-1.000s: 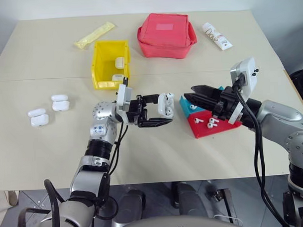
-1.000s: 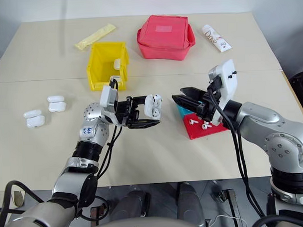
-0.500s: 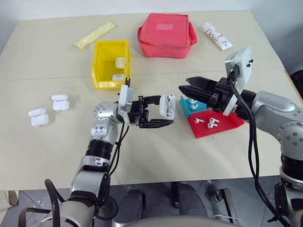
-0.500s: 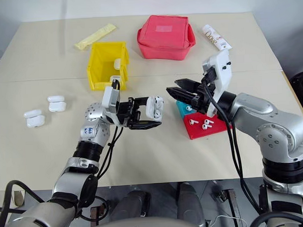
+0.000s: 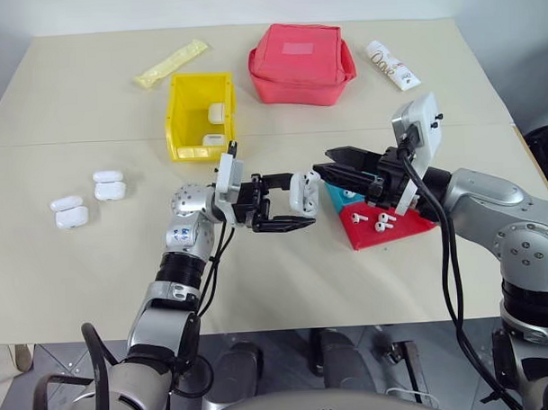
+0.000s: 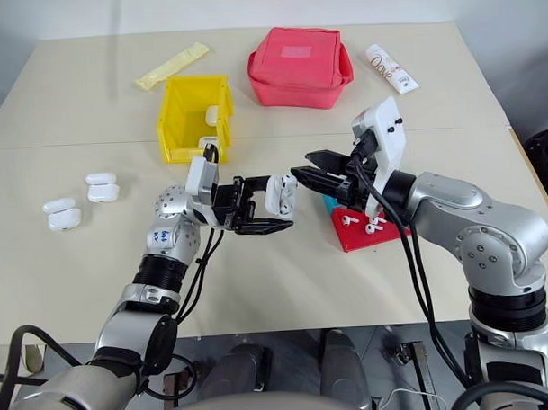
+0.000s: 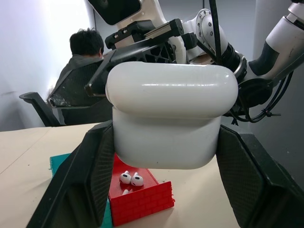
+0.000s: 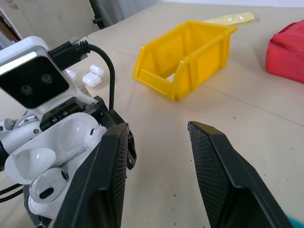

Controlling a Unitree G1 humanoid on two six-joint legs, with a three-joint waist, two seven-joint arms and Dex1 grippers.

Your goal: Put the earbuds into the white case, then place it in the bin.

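Observation:
My left gripper point(image 5: 300, 199) is shut on the white case point(image 5: 301, 190), holding it above the table with its lid open. In the right wrist view an earbud point(image 8: 46, 189) sits inside the case point(image 8: 57, 161). My right gripper point(image 5: 322, 162) hovers just right of the case, open, its fingertips point(image 8: 118, 133) close to it with nothing between them. More earbuds point(image 5: 383, 221) lie in the blue-and-red tray point(image 5: 410, 225) below the right gripper. The yellow bin point(image 5: 194, 91) stands behind the left gripper with white cases inside.
Two spare white cases point(image 5: 109, 186) lie at the table's left. A red zip pouch point(image 5: 301, 65), a white tube point(image 5: 392, 64) and a yellow packet point(image 5: 172, 63) sit along the far side. A person point(image 7: 88, 71) sits in the background beyond the table.
My right gripper has moved left from over the tray until its tips are beside the open case. The left gripper and the case stayed still.

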